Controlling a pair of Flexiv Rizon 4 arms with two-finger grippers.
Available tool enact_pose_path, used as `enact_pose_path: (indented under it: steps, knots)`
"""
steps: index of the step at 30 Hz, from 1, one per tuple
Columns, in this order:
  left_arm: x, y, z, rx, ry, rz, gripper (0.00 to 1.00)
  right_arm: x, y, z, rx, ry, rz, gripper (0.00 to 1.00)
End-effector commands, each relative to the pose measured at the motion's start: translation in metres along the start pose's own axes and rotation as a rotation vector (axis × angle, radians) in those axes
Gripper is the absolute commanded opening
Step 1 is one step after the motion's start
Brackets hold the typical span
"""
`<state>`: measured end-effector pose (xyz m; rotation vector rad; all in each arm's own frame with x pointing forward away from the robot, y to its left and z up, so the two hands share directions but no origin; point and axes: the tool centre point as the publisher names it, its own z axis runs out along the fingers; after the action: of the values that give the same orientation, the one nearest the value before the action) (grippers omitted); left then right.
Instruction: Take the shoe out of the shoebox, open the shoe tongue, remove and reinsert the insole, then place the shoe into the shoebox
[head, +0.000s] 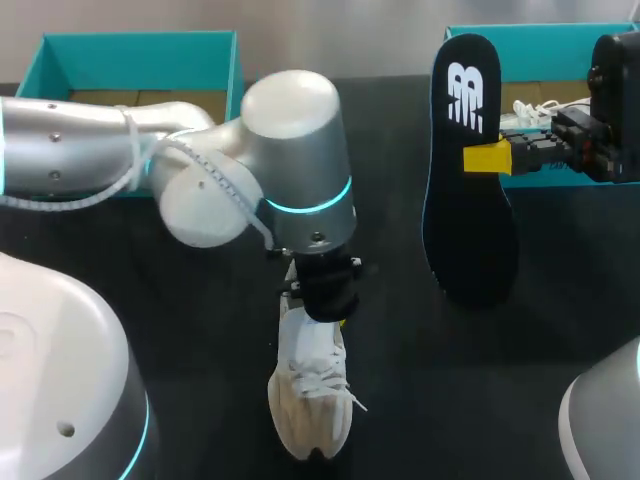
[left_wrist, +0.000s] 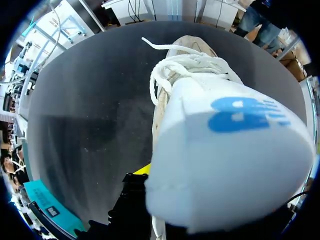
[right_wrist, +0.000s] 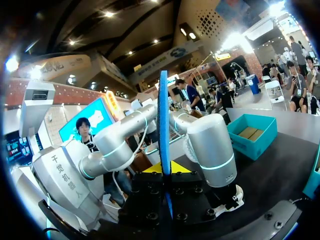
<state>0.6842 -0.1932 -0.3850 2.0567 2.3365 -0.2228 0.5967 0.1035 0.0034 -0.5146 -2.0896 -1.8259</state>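
Currently, the right pincer (head: 480, 158) is clenched on the dark insole (head: 468, 200), holding it upright near the rear right corner of the worktop (head: 420, 380), in front of a teal shoebox (head: 540, 35). The white shoe (head: 312, 400) lies at mid front edge. The left pincer (head: 325, 300) sits at its heel end; grip state cannot be determined.
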Motion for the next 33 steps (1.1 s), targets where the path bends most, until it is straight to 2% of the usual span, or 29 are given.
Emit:
enact_pose_path:
  steps: [1, 3, 4, 13, 19, 22, 26, 29, 33]
  knots:
    - [-0.007, 0.0, 0.008, -0.004, 0.022, -0.006, 0.0, -0.002, 0.002, 0.002, 0.003, 0.002, 0.001, 0.0]
    - [-0.007, 0.0, 0.004, -0.012, 0.002, -0.001, 0.46, -0.002, 0.002, 0.002, 0.003, 0.002, 0.001, 0.0]
    - [-0.005, 0.0, 0.0, -0.014, -0.019, -0.002, 0.98, -0.002, 0.002, 0.002, 0.003, 0.002, 0.001, 0.0]
    - [0.014, 0.002, -0.045, -0.072, -0.146, 0.004, 1.0, -0.002, 0.002, 0.002, 0.003, 0.002, 0.001, 0.0]
    - [0.025, 0.007, -0.088, -0.107, -0.297, -0.012, 1.0, -0.002, 0.002, 0.002, 0.003, 0.002, 0.001, 0.0]
    - [0.031, 0.004, -0.125, -0.107, -0.469, -0.008, 1.0, -0.002, 0.002, 0.002, 0.003, 0.002, 0.001, 0.0]
    - [0.035, 0.007, -0.163, -0.051, -0.724, 0.025, 1.0, -0.002, 0.002, 0.002, 0.003, 0.002, 0.001, 0.0]
    - [0.034, 0.011, -0.184, -0.035, -0.881, 0.041, 1.0, -0.002, 0.002, 0.002, 0.003, 0.002, 0.001, 0.0]
    - [0.031, 0.015, -0.208, -0.033, -1.027, 0.054, 1.0, -0.002, 0.002, 0.002, 0.003, 0.002, 0.001, 0.0]
